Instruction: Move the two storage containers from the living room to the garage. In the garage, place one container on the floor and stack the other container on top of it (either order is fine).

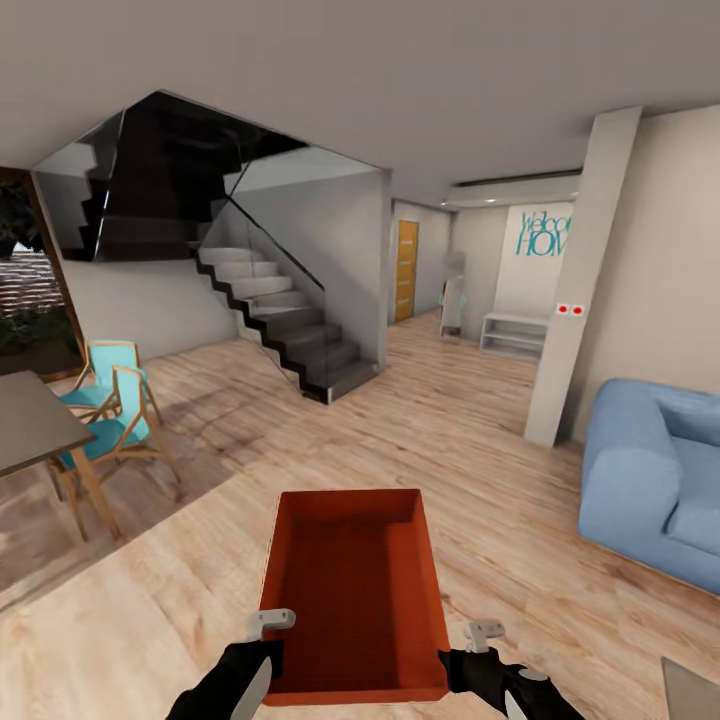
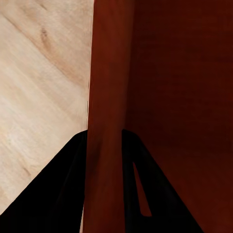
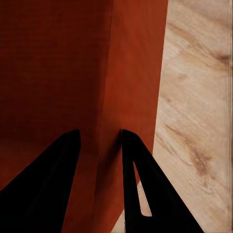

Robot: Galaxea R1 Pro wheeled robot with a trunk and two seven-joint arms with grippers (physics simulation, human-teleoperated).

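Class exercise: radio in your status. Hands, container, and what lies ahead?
Left hand and right hand each shut on a side wall of the orange-red storage container, carried empty over the wood plank floor. Staircase ahead, blue sofa to the right.

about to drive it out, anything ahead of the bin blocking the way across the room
Nothing visible stands directly ahead: the storage container, clamped by the left gripper and right gripper, faces open wood floor. The staircase, chairs, pillar and sofa flank that lane.

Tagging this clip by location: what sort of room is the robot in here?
Looks like a home's open-plan living area: light wood plank floor, blue sofa, staircase, and dining table with turquoise chairs.
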